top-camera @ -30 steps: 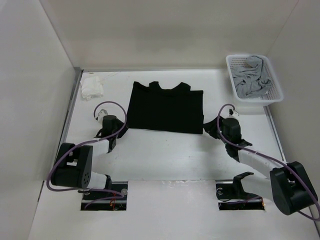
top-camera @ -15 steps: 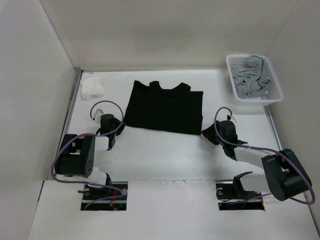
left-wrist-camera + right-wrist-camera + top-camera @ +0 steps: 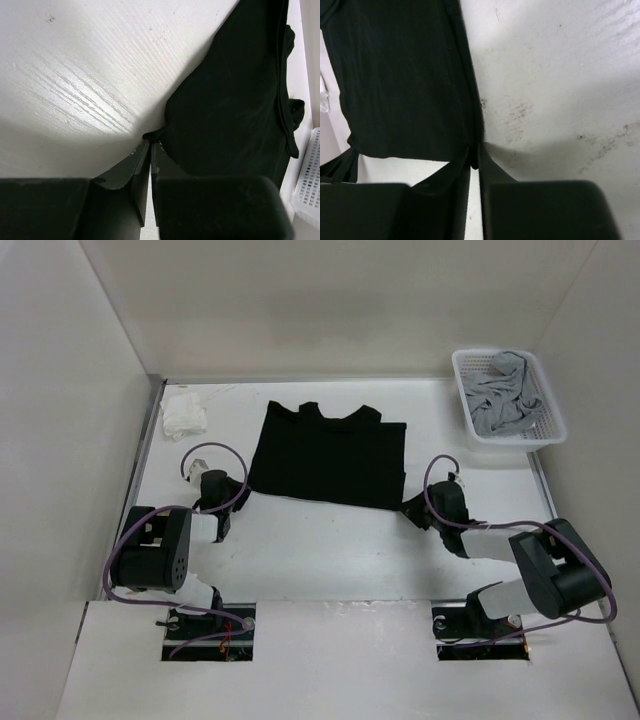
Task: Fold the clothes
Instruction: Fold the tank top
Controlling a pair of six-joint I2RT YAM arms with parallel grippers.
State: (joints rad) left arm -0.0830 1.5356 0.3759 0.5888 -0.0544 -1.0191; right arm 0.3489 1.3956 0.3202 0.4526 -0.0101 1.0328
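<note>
The clothes (image 3: 328,455), one black short-sleeved shirt, lie flat and folded in the middle of the white table, collar toward the far wall. My left gripper (image 3: 240,493) sits low at the near-left corner. In the left wrist view it (image 3: 151,141) is shut, with a small tuck of the black fabric (image 3: 235,100) pinched at its tips. My right gripper (image 3: 411,507) sits low at the near-right corner. In the right wrist view it (image 3: 476,159) is shut on the shirt's side hem (image 3: 405,80).
A white basket (image 3: 461,362) holding a grey garment (image 3: 505,390) stands at the back right; its mesh wall (image 3: 310,175) shows in the left wrist view. A small white cloth (image 3: 183,412) lies at the back left. White walls enclose the table on three sides.
Both grippers have closed on the shirt's near corners, the left first and the right just now. Both arms have drawn in lower toward the table. The shirt has barely shifted.
</note>
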